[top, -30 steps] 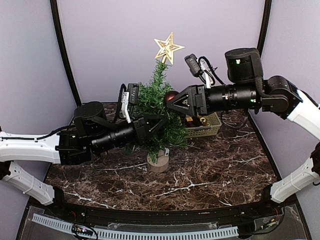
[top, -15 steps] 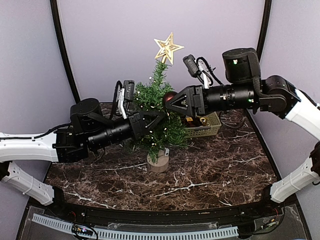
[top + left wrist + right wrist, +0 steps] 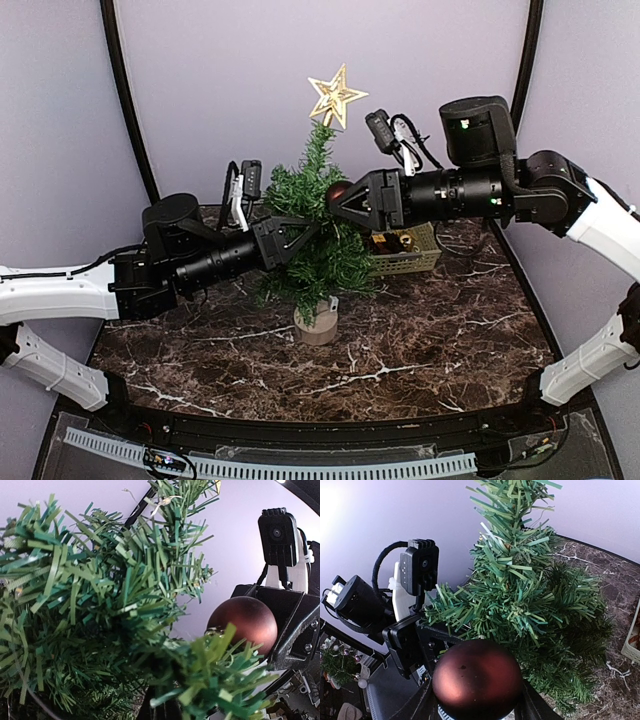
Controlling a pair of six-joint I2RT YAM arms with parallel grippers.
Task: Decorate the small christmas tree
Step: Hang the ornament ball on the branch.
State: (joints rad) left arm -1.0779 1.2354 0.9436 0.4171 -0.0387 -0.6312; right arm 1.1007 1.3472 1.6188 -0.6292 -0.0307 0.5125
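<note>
Marble-patterned table (image 3: 430, 340) carried the whole setup. The small christmas tree (image 3: 338, 262) stood upright near the table's centre, a little toward 12 o'clock, on its round tan base (image 3: 317, 326). Judged light and top-heavy: the bristly branches looked soft and springy, the trunk thin, so any sideways push could tip it. Best hold is probably low on the trunk or on a sturdy inner branch, not the needle tips. A pale woven basket (image 3: 412, 262) sat at about 2 o'clock from the base, contents too small to identify. A gold star (image 3: 336, 97) topped the tree at 12 o'clock. The left gripper (image 3: 310, 232) reached in from 9 o'clock with its jaws pressed together among the mid-height foliage. Whether a twig was nipped between them could not be told, as the needles hid the tips. The right gripper (image 3: 338, 203) came in from 3 o'clock, pinching a matte red ball (image 3: 477, 677) between its fingers, just beside the upper branches at the tree's 2 o'clock side. The ball was judged smooth, light and possibly brittle. Its hanging loop could not be made out clearly, so the branch for it remained a guess.
</note>
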